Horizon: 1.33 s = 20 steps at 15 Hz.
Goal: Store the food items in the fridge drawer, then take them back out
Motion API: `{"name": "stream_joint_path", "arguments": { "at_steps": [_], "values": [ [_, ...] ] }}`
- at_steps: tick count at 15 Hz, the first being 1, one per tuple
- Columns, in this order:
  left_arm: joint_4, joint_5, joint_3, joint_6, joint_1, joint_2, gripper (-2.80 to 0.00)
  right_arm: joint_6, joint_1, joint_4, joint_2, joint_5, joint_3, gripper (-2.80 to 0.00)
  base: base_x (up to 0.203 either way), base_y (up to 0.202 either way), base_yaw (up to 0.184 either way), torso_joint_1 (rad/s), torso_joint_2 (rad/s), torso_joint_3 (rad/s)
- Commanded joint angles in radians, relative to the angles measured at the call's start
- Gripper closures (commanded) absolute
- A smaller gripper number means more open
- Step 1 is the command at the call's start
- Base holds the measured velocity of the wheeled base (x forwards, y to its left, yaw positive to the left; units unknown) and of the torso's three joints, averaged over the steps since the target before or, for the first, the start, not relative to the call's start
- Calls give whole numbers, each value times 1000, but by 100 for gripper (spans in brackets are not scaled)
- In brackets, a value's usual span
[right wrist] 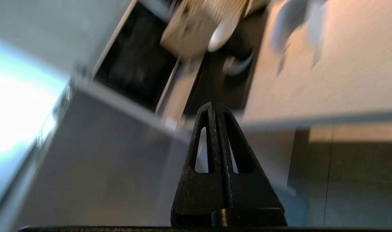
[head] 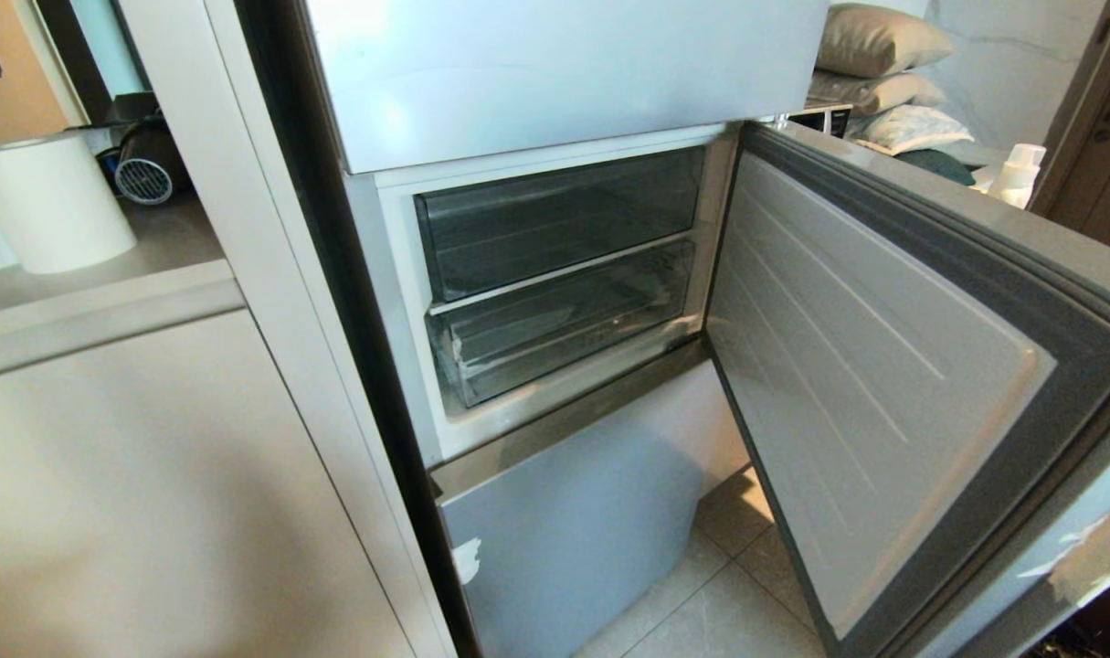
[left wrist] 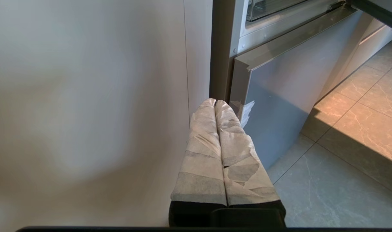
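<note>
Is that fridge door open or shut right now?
Open. The fridge door is swung wide to the right, showing its ribbed white inner lining, and two clear drawers sit exposed, both pushed in.

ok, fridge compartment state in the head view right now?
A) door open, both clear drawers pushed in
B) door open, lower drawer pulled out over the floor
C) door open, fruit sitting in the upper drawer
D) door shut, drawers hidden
A: the door is swung open to the right, and the upper drawer and lower drawer sit flush inside the fridge, with no fruit visible in either.
</note>
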State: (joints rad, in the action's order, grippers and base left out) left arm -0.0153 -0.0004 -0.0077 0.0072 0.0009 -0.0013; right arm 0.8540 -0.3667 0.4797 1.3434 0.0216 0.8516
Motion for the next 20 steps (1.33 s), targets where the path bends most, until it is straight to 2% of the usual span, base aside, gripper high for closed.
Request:
{"name": "stream_joint_path", "arguments": {
  "at_steps": [1,4,7,9,12,16,18,20],
  "values": [
    [0,0,0,0,1,0,0,-16,212,-3,11,51,-20,0,0,0,0,0,0,0],
    [0,0,0,0,1,0,0,-51,460,-16,30,104,-43,0,0,0,0,0,0,0],
    [0,0,0,0,1,0,0,-56,653,-19,76,132,-36,0,0,0,0,0,0,0],
    [0,0,0,0,1,0,0,-56,753,-17,171,187,13,0,0,0,0,0,0,0],
    [0,0,0,0,1,0,0,-57,863,-14,327,231,139,0,0,0,0,0,0,0],
    [0,-1,0,0,1,0,0,-62,937,-10,587,255,374,0,0,0,0,0,0,0],
    [0,0,0,0,1,0,0,-69,957,22,740,232,554,0,0,0,0,0,0,0],
    [0,0,0,0,1,0,0,-89,969,129,795,147,612,0,0,0,0,0,0,0]
  ]
}}
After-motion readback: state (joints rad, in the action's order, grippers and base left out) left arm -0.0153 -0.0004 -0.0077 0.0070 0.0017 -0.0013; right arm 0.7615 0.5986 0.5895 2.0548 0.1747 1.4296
